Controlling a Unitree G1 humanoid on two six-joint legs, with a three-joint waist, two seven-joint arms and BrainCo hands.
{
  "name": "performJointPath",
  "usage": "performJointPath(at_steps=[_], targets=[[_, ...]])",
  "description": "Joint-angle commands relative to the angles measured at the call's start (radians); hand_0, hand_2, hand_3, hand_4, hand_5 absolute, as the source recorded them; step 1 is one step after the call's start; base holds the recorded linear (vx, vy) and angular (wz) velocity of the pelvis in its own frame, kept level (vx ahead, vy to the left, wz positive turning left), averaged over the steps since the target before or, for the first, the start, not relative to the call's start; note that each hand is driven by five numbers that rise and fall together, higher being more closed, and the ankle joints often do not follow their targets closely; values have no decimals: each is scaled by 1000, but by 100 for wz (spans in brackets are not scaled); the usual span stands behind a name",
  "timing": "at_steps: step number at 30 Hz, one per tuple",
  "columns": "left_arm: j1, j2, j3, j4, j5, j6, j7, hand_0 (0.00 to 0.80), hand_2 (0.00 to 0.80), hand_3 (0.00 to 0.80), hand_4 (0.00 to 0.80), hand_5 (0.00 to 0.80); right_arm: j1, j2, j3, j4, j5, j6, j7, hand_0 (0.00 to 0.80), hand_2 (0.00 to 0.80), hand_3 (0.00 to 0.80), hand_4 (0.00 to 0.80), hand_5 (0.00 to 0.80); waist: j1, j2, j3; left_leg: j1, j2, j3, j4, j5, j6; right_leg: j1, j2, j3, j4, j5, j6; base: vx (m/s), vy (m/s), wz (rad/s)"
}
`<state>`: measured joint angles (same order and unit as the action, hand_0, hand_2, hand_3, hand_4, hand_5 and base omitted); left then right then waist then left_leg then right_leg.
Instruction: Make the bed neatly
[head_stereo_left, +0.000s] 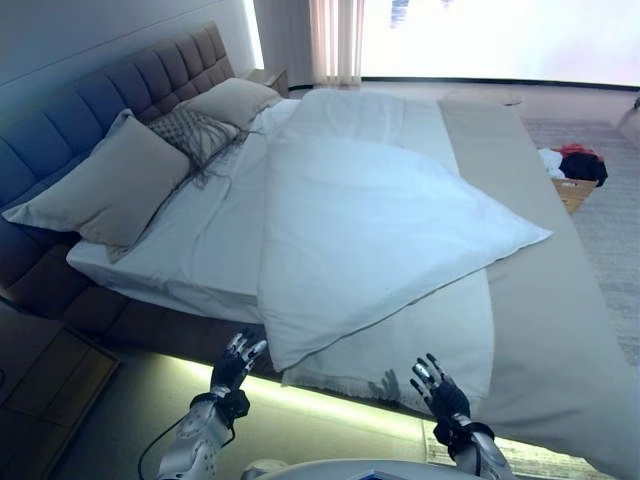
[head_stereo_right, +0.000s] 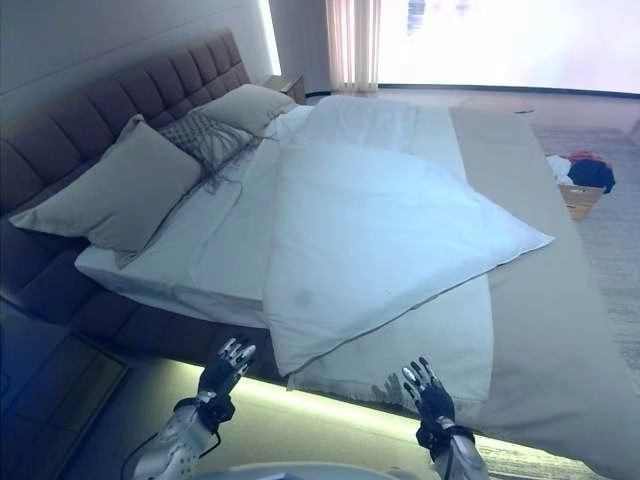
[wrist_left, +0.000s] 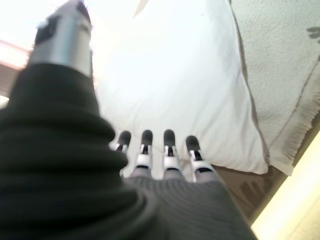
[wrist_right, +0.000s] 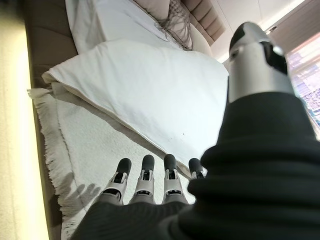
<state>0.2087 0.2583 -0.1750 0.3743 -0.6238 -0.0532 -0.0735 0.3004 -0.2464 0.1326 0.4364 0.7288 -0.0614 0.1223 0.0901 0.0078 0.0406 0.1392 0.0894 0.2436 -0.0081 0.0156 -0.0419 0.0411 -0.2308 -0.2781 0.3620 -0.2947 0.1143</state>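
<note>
The white duvet (head_stereo_left: 380, 230) lies skewed across the bed (head_stereo_left: 560, 330), one corner jutting toward 3 o'clock over the beige cover and another hanging near the edge at 6 o'clock, on top of a fringed cream throw (head_stereo_left: 430, 340). Three pillows sit at 10 o'clock against the tufted headboard (head_stereo_left: 130, 90): a large beige pillow (head_stereo_left: 110, 185), a patterned grey pillow (head_stereo_left: 195, 132) and another beige pillow (head_stereo_left: 232, 100) beyond it. The left hand (head_stereo_left: 236, 362) hovers just short of the duvet's near corner with fingers straight and spread, holding nothing; the right hand (head_stereo_left: 436, 388) hangs at 5 o'clock by the throw's fringe, equally empty with fingers extended. The likely trouble, as I judge it, is that a grab at the near corner could catch the throw along with the duvet, dragging both layers and bunching them. Pulling one corner alone could also twist the duvet further. A basket of clothes (head_stereo_left: 572, 170) on the floor at 2 o'clock stands well clear. No writing or labels are legible anywhere.
</note>
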Motion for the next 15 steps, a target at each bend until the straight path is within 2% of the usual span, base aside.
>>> performJointPath(at_steps=[1, 4, 11, 15], targets=[[-50, 50, 49, -104, 3, -30, -2, 0, 0, 0, 0, 0, -49, 40, 2, -69, 6, -19, 5, 0, 0, 0, 0, 0, -3, -65, 38, -9, 13, -25, 29, -27, -7, 92, -2, -63, -399, 389, 58, 0, 0, 0], [-49, 46, 51, -104, -25, -52, -22, 0, 0, 0, 0, 0, -48, 40, 4, -68, 8, -19, 4, 0, 0, 0, 0, 0, -3, -60, 37, -8, 13, -28, 27, -24, -9, 94, -3, -68, -398, 388, 58, 0, 0, 0], [-46, 37, 50, -80, -7, -44, -24, 0, 0, 0, 0, 0, -53, 37, -5, -65, 18, 7, -19, 0, 0, 0, 0, 0, 4, -57, 41, -19, 4, -37, 83, -46, -4, 99, -18, -81, -383, 383, 55, 11, -2, 0], [-28, 38, 54, -76, -5, -46, -61, 0, 0, 0, 0, 0, -34, 40, -10, -71, 7, 24, -9, 0, 0, 0, 0, 0, -2, -60, 42, -26, 11, 5, 130, -61, 0, 105, -22, -101, -367, 373, 45, 50, -5, 3]])
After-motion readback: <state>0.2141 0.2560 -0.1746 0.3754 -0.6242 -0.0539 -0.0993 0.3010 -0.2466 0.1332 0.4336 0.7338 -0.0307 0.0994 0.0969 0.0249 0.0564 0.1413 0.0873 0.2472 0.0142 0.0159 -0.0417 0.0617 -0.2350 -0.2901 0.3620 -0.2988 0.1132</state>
